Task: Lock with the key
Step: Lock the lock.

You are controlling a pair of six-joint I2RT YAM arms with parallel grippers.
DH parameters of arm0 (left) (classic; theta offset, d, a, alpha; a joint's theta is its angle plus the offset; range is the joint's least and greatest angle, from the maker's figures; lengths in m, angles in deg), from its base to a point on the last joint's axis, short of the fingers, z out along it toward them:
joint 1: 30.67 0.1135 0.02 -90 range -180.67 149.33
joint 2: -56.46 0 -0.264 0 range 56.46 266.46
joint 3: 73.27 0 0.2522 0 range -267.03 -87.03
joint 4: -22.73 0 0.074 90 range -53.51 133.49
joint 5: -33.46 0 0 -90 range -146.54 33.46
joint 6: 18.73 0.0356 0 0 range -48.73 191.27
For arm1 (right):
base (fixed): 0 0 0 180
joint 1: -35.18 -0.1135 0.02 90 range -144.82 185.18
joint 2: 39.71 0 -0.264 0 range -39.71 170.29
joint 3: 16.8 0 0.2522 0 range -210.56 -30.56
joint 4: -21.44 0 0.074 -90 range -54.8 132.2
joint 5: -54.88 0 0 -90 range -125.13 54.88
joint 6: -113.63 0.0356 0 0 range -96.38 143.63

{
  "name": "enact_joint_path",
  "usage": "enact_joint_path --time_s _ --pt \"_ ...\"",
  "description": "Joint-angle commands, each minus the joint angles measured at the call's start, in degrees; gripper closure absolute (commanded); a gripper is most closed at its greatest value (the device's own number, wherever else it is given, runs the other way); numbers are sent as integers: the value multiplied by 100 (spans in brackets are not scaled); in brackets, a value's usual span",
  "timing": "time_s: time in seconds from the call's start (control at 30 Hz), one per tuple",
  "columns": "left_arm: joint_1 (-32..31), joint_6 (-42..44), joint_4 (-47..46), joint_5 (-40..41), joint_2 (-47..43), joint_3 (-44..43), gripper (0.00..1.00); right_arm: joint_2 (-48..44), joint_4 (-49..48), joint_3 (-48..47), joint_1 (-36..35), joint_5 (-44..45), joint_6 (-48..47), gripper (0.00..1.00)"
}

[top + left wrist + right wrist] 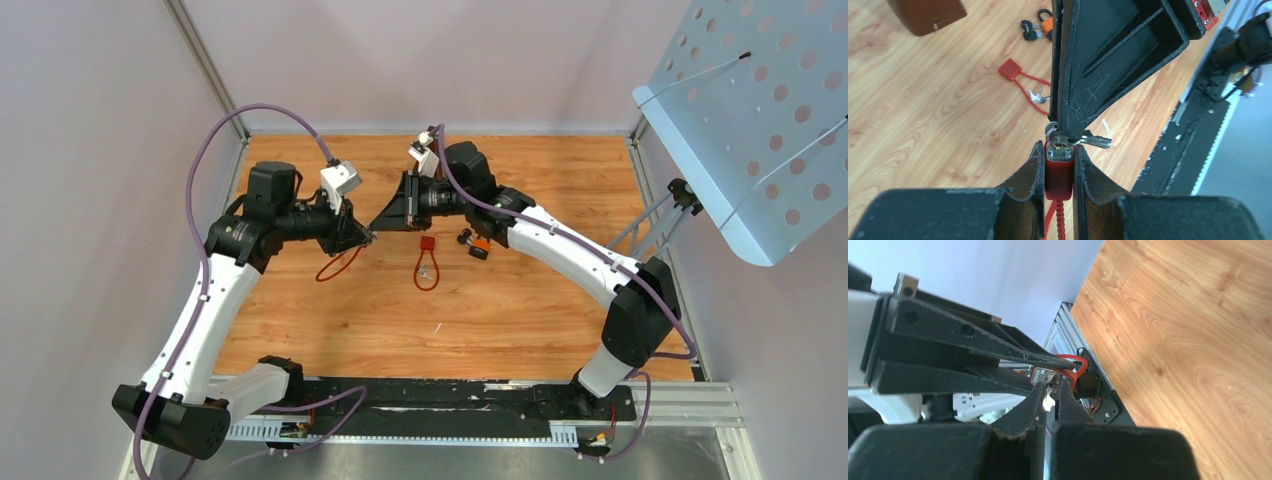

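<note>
My left gripper (1058,150) is shut on a red padlock body (1059,175) and holds it above the table, its red cable shackle (336,268) hanging below. A silver key (1063,142) sits in the lock's metal end, and a spare key (1096,142) on the same ring sticks out sideways. My right gripper (378,226) meets the left one tip to tip and is shut on the key. In the right wrist view the gripper (1050,386) pinches the key at the lock's face (1044,374), between the left gripper's fingers (973,335).
A second red cable lock (427,246) with small keys lies on the wooden table (520,320) under the grippers. An orange padlock with black-headed keys (478,243) lies beside the right arm. A perforated blue panel (760,110) hangs at the right.
</note>
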State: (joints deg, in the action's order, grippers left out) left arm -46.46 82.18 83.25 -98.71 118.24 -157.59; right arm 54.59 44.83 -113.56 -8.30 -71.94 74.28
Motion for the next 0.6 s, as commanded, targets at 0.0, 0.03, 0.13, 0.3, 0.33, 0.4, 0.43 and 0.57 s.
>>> enact_joint_path --time_s 0.0,0.03,0.13,0.3,0.33,0.4,0.43,0.57 --pt "-199 521 -550 502 -260 -33 100 54 373 -159 -23 1057 887 100" --pt "-202 570 -565 522 -299 17 100 8 357 -108 6 1165 946 100" --pt "-205 767 -584 400 -390 148 100 -97 244 -40 107 1246 863 74" --pt "-205 1155 -803 48 -760 511 100 -291 -265 126 142 990 345 42" --pt "-205 1149 -841 9 -835 550 100 -305 -324 142 143 928 262 41" --pt "-211 1132 -917 -46 -894 627 100 -301 -388 133 126 824 103 41" --pt "-209 1119 -944 -55 -903 652 100 -292 -391 106 117 789 30 43" --pt "-214 1002 -973 -51 -872 658 100 -279 -374 -42 -51 768 -380 46"
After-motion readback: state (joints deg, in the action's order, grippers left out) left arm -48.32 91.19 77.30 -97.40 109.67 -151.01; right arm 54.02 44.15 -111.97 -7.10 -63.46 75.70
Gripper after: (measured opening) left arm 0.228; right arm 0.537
